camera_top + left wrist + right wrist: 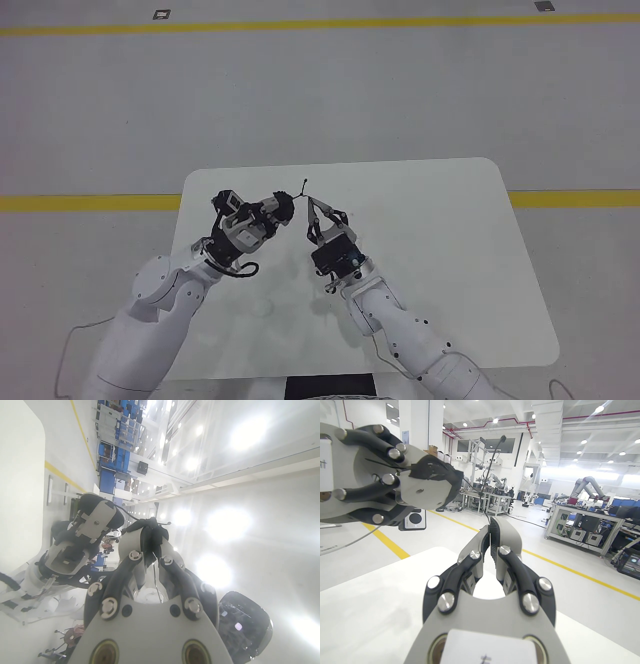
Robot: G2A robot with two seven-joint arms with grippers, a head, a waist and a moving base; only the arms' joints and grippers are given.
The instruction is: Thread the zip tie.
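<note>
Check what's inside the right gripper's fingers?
A black zip tie sticks out of the right gripper's shut fingers, ending in its head. The clamped stretch is hidden between them.

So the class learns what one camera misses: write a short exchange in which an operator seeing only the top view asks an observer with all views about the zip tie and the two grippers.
Operator: Is the right gripper closed?
Observer: Yes, the right wrist view shows it shut on the zip tie.
Operator: Is the tie's head threaded?
Observer: Not yet: the head stands free above the right gripper's fingertips, nothing through it.
Operator: And the left gripper?
Observer: Shut too, on a thin black strip running back between its fingers, apparently the tie's other end.
</note>
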